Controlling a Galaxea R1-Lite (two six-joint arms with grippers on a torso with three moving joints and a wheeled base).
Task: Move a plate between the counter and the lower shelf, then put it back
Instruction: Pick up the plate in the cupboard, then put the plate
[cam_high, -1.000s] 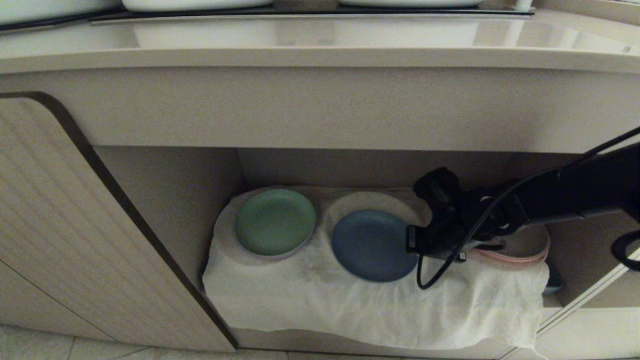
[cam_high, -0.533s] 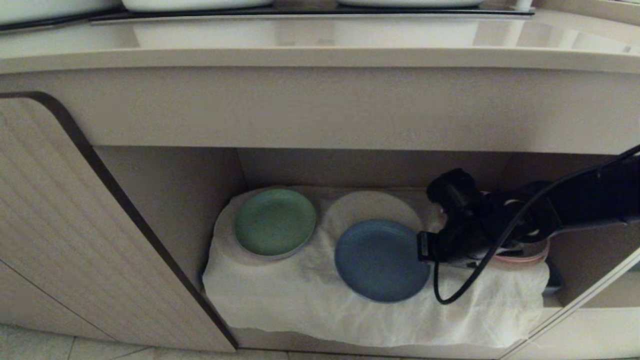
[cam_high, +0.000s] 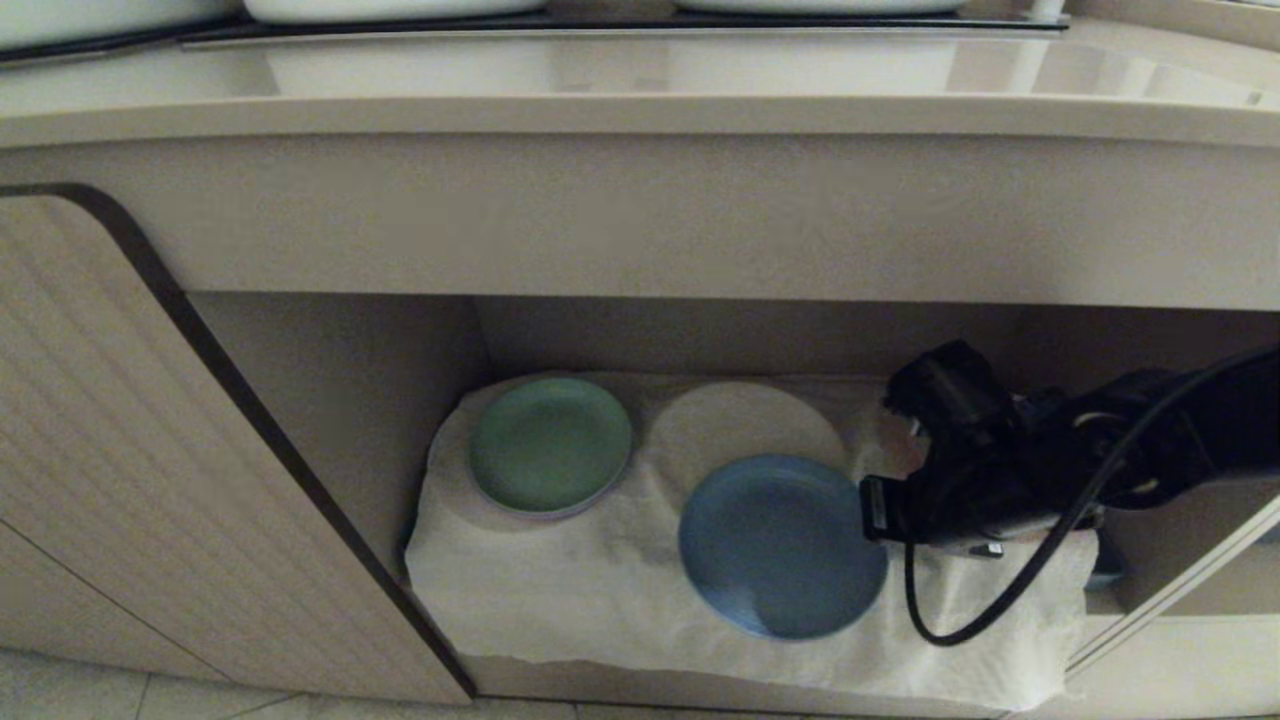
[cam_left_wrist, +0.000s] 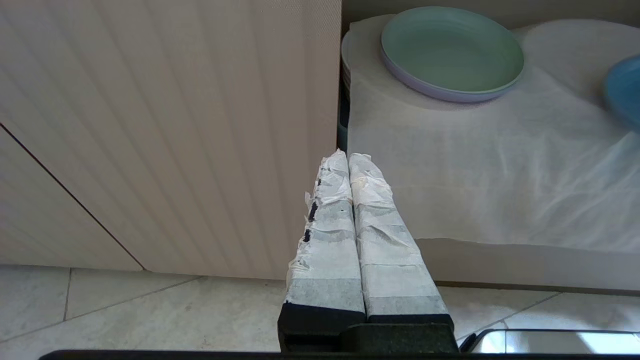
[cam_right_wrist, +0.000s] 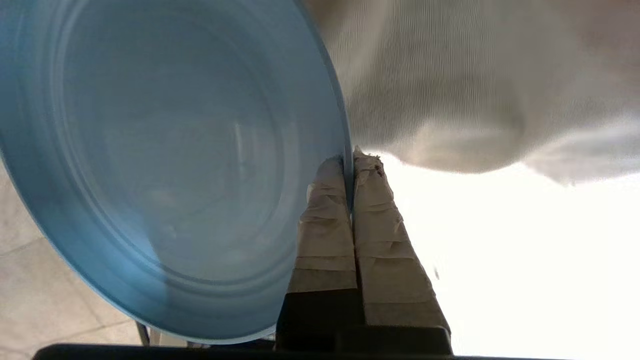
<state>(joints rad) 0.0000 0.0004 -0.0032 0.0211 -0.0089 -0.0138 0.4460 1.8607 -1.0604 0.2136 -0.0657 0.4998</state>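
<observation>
The light-blue plate (cam_high: 780, 545) hangs over the front part of the white cloth (cam_high: 600, 590) in the lower shelf (cam_high: 340, 400). My right gripper (cam_high: 872, 510) is shut on the plate's right rim. In the right wrist view the rim sits pinched between the taped fingertips of the right gripper (cam_right_wrist: 350, 160), and the plate (cam_right_wrist: 165, 165) fills most of the picture. The plate's edge also shows in the left wrist view (cam_left_wrist: 625, 95). The counter (cam_high: 640, 110) runs above the recess. My left gripper (cam_left_wrist: 348, 157) is shut and empty, parked low beside the ribbed door.
A green plate (cam_high: 550, 443) rests on a cloth-covered hump at the shelf's left, also in the left wrist view (cam_left_wrist: 450, 50). A bare round hump (cam_high: 745, 425) lies behind the blue plate. The ribbed cabinet door (cam_high: 120, 450) stands left. A black cable (cam_high: 960, 620) loops under my right arm.
My right gripper has drawn the blue plate off the middle hump, toward the shelf's front and a little to the right. The right arm has pulled back with it. The left gripper has not moved.
</observation>
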